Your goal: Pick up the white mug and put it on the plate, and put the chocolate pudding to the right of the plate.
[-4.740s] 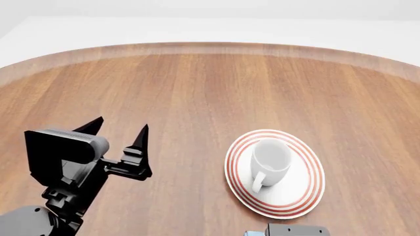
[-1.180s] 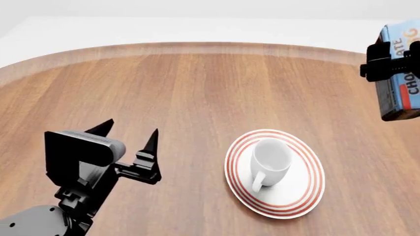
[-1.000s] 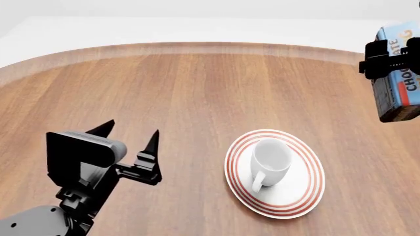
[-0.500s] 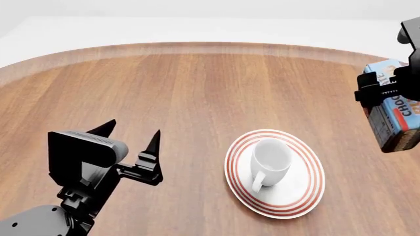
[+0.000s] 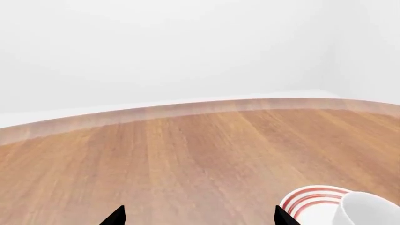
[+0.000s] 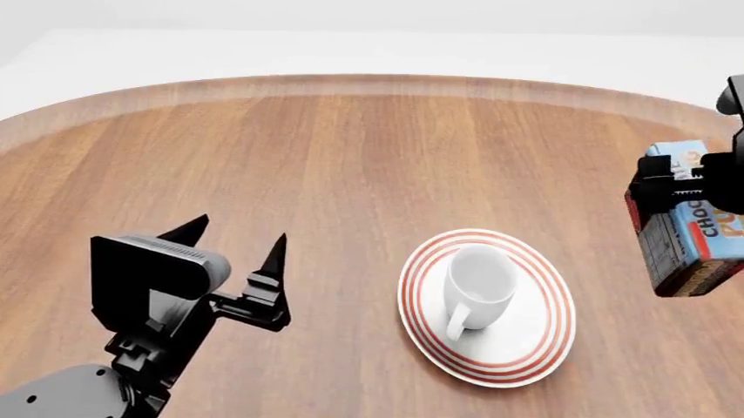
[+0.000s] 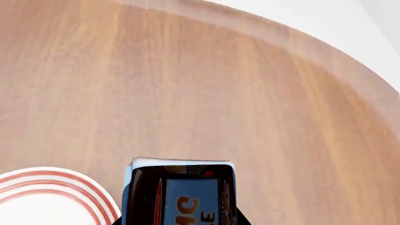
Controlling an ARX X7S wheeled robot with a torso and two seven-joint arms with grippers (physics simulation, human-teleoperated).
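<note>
The chocolate pudding [image 6: 695, 233], a small rectangular carton in light blue and dark brown with orange lettering, hangs in the air at the right edge of the head view, gripped by the black right gripper [image 6: 678, 183] whose jaws are pressed against the carton's sides. The carton is tilted, its brown lower end pointing down toward the round wooden table [image 6: 348, 165], and it sits to the right of the plate, clear of the plate's rim. In the right wrist view the carton [image 7: 181, 194] fills the near part of the picture with the wood grain beyond it, and an arc of the plate's red rings [image 7: 50, 187] shows just beside it.

The round white plate with concentric red rings [image 6: 535, 348] lies flat on the table, near the robot and right of centre. The plain glossy white ceramic mug [image 6: 479, 283] stands upright on the plate, slightly toward its left side, with its loop handle turned toward the near edge.

The black left gripper [image 6: 235, 239] hovers over bare wood at the near left, well apart from the plate, its two pointed jaws spread wide with nothing between them. In the left wrist view, part of the plate [image 5: 306, 201] and mug [image 5: 366, 208] appear.
</note>
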